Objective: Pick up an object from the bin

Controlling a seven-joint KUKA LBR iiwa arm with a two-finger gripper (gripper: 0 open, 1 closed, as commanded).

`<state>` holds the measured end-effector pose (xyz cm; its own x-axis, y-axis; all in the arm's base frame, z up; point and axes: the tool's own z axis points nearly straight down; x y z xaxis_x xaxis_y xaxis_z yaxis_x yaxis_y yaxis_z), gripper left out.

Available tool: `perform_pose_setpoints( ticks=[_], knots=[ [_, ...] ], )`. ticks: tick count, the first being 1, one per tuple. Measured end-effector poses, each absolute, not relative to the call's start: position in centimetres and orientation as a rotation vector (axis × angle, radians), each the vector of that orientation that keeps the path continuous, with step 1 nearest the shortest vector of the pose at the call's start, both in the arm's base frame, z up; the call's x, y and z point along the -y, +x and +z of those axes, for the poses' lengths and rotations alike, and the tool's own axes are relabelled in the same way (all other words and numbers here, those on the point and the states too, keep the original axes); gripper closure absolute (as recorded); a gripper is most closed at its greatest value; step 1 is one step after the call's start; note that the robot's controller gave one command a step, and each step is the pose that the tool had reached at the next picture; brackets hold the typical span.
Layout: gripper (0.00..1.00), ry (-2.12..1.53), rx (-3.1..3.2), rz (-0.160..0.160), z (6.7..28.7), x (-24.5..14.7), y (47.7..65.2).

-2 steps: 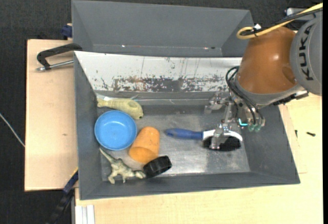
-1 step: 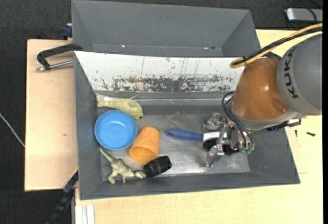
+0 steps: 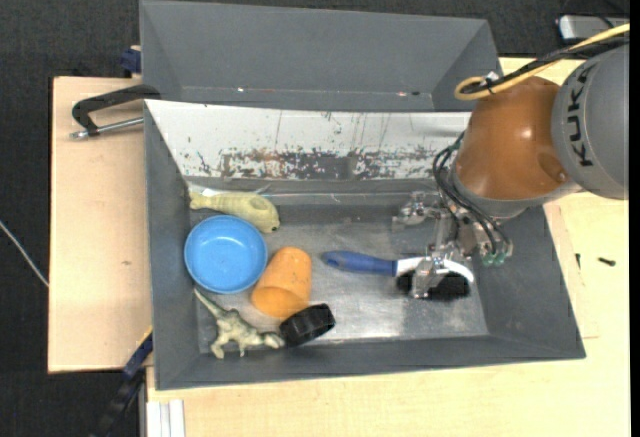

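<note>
— Where is the tool (image 3: pixel 432 277) just now?

— Low inside the grey metal bin (image 3: pixel 360 327), near the floor, below the arm's rounded orange cover (image 3: pixel 505 150). Directly under it lies a small black-and-white brush head, and the two look to be touching.

— Is it gripping that object?

— I cannot tell. From here I cannot make out whether the tool is wide or narrow, or whether anything sits inside it.

— What is nearest besides that?

— The brush's slim blue plastic handle, joined to that head, lies flat just beside the tool, on the side away from the arm, with one end pointing at it.

— And further off?

— Beyond the handle, well apart from the tool, an orange plastic cup (image 3: pixel 283 282) lies on its side against a round blue plastic bowl (image 3: pixel 225 255). A black round cap (image 3: pixel 307 323) sits just in front of the cup, next to a beige plastic lizard-like figure (image 3: pixel 238 333). A pale yellow banana-shaped toy (image 3: pixel 240 208) lies behind the bowl, farthest from the tool.
</note>
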<state>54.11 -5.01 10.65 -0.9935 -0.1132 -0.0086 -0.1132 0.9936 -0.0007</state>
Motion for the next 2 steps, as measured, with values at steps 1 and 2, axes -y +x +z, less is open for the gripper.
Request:
perform_pose_setpoints(
  ticks=[1, 2],
  knots=[
    [1.00, -0.178, -3.131, 0.001, 10.6, 5.0, 54.0],
    [1.00, -1.085, -2.937, -0.002, 20.9, 0.5, 54.5]
  ],
)
